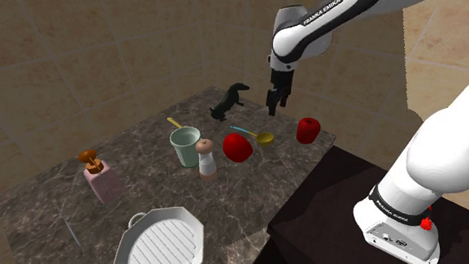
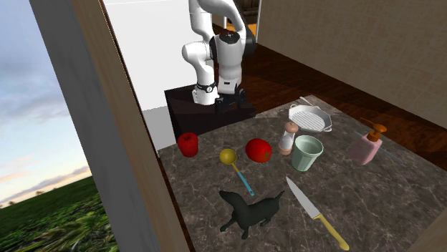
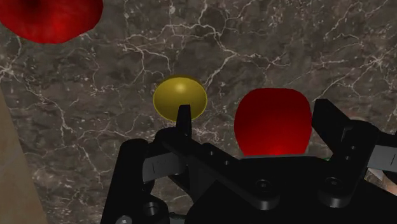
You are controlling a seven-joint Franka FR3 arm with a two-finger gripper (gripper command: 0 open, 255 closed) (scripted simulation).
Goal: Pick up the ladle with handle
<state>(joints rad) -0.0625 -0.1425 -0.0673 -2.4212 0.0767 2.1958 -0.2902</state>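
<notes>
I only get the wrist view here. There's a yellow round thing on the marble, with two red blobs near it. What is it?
Observer: It's the bowl of a ladle. The other cameras show a thin blue handle running off it.
Visitor: And the red blobs?
Observer: One is a red apple. The other is a round red fruit lying beside that handle.
Visitor: Is the claw touching anything?
Observer: No. In the shoulder view the gripper hangs in the air above the table, clear of the ladle.
</notes>
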